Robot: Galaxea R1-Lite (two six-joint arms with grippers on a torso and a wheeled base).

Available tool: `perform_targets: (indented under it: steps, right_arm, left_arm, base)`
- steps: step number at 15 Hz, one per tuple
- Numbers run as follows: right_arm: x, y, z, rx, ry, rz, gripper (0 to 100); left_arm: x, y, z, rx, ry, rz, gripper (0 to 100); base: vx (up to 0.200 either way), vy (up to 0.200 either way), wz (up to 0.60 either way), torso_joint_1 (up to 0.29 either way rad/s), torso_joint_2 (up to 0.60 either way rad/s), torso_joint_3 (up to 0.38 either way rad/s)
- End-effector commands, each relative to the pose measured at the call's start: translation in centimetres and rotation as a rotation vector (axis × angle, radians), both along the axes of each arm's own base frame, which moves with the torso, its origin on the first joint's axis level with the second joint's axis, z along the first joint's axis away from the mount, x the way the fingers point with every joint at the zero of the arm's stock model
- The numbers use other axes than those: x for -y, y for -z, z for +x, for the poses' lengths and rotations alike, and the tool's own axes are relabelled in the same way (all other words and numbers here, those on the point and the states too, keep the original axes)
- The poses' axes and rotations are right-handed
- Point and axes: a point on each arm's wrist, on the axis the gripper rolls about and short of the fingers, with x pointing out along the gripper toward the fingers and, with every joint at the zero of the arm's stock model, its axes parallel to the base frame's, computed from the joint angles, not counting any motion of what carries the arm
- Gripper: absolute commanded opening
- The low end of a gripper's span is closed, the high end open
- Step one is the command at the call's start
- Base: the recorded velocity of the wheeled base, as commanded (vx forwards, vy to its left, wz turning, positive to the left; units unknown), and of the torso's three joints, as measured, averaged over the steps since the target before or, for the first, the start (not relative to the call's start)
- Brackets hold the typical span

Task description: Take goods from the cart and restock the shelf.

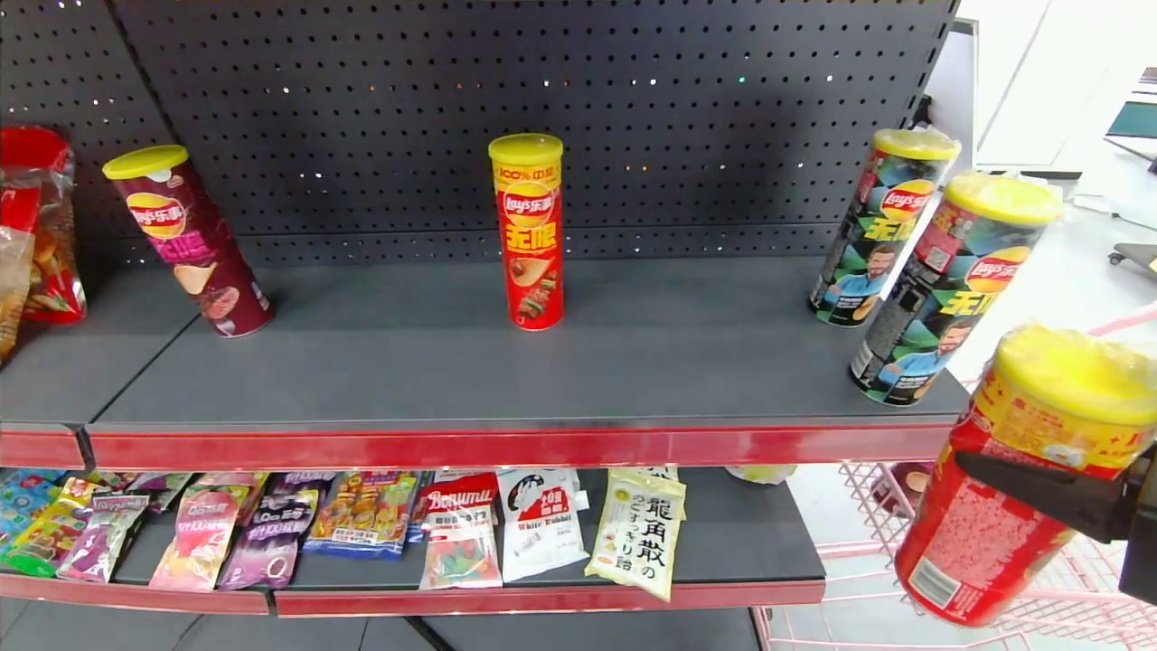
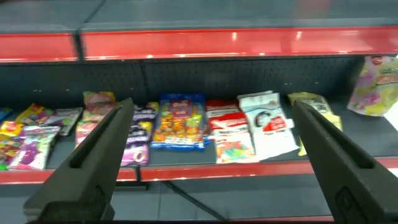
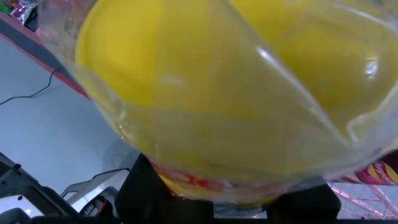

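Observation:
My right gripper (image 1: 1067,502) is shut on a red chip can (image 1: 1012,493) with a yellow lid (image 3: 217,81), held tilted above the pink cart (image 1: 976,579), to the right of the shelf and below its upper board. On the upper shelf board (image 1: 506,371) stand a maroon can (image 1: 190,240) at the left, a red can (image 1: 529,231) in the middle and two black-and-green cans (image 1: 881,226) (image 1: 954,289) at the right end. My left gripper (image 2: 211,168) is open, with nothing between its fingers, facing the lower shelf's snack bags (image 2: 180,121).
Several snack bags (image 1: 452,533) lie along the lower shelf. Red packets (image 1: 36,226) stand at the upper board's far left. Wide bare stretches of board lie between the cans. The pegboard back wall (image 1: 542,108) closes the shelf behind.

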Motion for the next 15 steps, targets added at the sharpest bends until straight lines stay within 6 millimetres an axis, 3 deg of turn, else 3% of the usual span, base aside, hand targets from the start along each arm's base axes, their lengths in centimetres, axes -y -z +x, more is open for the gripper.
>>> perform_targets:
  steps: [1,4,7,10,15]
  right_arm:
    - [0.0,-0.1,-0.1,0.004,-0.002,0.001,0]
    - [0.0,-0.3,-0.2,0.019,-0.002,0.005,0]
    - [0.0,-0.9,-0.4,0.079,-0.027,0.030,0]
    - [-0.3,-0.6,-1.6,0.065,-0.219,0.101,0]
    - [-0.3,-0.5,-2.0,0.068,-0.228,0.104,0]
  left_arm:
    - [0.0,0.0,0.0,0.000,0.000,0.000,100]
    - [0.0,0.0,0.0,0.000,0.000,0.000,100]
    - [0.0,0.0,0.0,0.000,0.001,0.001,100]
    - [0.0,0.0,0.0,0.000,0.000,0.001,100]
    - [0.0,0.0,0.0,0.000,0.001,0.001,100]
  base:
    - [0.000,0.200,0.00,0.002,0.00,0.002]
    - [0.000,0.200,0.00,0.004,0.00,0.005]
    - [0.000,0.000,0.00,0.000,0.00,0.000]
    - [0.000,0.000,0.00,0.000,0.00,0.000]
    - [0.200,0.000,0.00,-0.001,0.01,0.002]
